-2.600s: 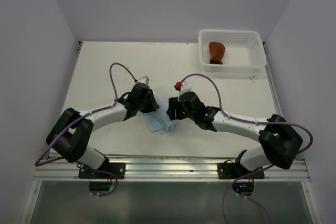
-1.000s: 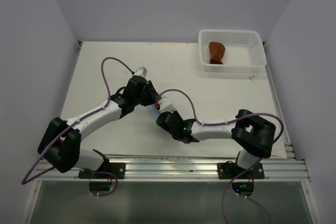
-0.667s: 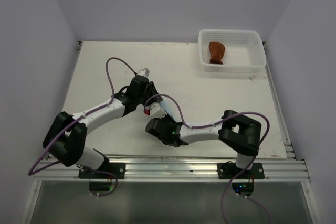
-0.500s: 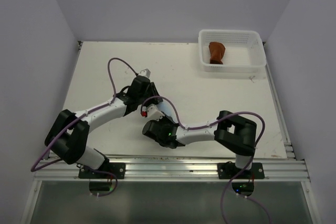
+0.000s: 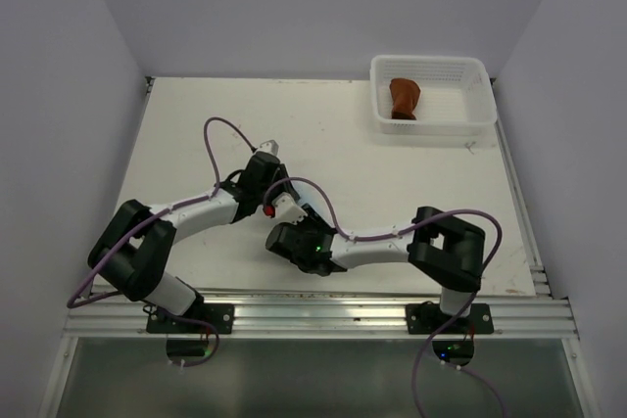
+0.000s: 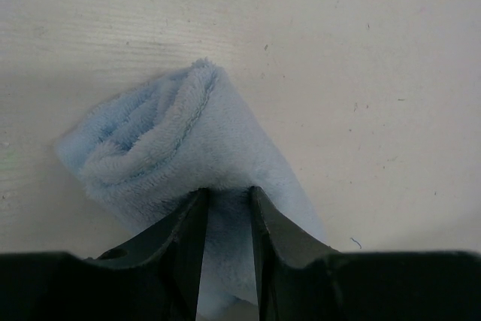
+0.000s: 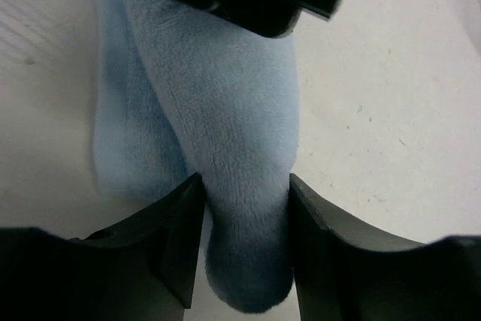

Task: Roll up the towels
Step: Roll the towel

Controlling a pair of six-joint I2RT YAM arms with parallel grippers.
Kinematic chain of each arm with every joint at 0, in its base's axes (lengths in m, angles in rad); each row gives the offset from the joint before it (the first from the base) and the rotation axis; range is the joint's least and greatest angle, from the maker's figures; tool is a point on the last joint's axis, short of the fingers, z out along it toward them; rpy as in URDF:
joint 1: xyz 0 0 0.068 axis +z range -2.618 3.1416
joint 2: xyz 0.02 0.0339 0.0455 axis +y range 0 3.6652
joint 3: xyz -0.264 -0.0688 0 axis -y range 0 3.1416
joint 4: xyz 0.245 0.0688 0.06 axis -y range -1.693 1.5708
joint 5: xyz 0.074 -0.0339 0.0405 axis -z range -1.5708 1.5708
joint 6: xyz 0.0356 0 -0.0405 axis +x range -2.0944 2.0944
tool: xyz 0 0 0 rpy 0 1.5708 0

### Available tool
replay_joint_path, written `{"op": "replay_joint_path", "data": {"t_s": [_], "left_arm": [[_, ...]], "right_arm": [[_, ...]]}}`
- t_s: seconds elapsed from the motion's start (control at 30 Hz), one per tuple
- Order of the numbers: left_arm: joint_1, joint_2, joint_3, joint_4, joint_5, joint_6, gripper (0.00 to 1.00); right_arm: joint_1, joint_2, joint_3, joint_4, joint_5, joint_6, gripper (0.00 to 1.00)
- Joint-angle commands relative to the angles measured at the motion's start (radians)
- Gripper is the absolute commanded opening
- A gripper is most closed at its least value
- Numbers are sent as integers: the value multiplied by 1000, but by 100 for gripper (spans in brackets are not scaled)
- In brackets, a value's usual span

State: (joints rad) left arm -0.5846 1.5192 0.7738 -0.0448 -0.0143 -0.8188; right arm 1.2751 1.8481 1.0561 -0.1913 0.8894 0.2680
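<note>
Edges first: your blue towel (image 6: 173,140) lies as a loose roll on the table (image 5: 392,193), a bit L of centre and well apart from every table edge. L gripper (image 6: 227,195) has its fingers nearly together, pinching the roll btwn them. Beyond them the free end shows its layered edge, pointing away from the wrist cam. R gripper (image 7: 244,182) straddles the roll near its other end, one finger against each side. You can't tell from the pics whether it's squeezing or only touching. L gripper's dark body sits just beyond it over the same roll, so the two heads are v. close. In the top view they hide the towel. Rust towel (image 5: 404,98) sits in the white basket (image 5: 431,127) at the far R corner, well apart from both arms. Bare tabletop shows btwn the arms and the basket, also along the far L side.
</note>
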Motion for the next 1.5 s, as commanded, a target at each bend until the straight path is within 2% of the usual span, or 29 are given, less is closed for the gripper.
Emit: {"op": "replay_joint_path", "data": {"t_s": [0.0,0.13,0.23,0.27,0.4,0.57,0.77,1.03,1.13,1.3,1.33,1.43,1.47], "left_arm": [[6,10,-33,-44,-46,30,33],[6,9,-39,-46,-55,33,33],[6,1,-51,-47,-59,32,33],[6,-2,-56,-44,-59,33,33],[8,-14,-64,-49,-64,33,33],[6,-25,-67,-52,-65,30,33],[6,-36,-83,-53,-69,27,33],[6,-67,-108,-61,-70,26,33],[6,-74,-111,-59,-69,26,33],[6,-74,-104,-56,-64,18,33],[6,-76,-99,-61,-64,18,33],[8,-91,-61,-78,-67,18,33],[8,-97,-50,-85,-65,17,33]], "right_arm": [[3,-145,-57,64,-91,2,52],[-8,-291,-131,180,-289,-18,56],[-49,-380,-168,185,-377,14,56],[-65,-416,-188,187,-453,28,56],[-233,-472,-238,231,-668,155,54],[-336,-471,-257,247,-780,214,53],[-417,-366,-274,343,-932,301,57],[-419,-245,-291,374,-899,298,60],[-419,-225,-292,377,-900,271,57],[-398,-233,-301,377,-891,215,39],[-389,-234,-300,369,-862,203,30],[-340,-239,-281,325,-768,154,20],[-323,-242,-272,316,-735,125,20]]}}
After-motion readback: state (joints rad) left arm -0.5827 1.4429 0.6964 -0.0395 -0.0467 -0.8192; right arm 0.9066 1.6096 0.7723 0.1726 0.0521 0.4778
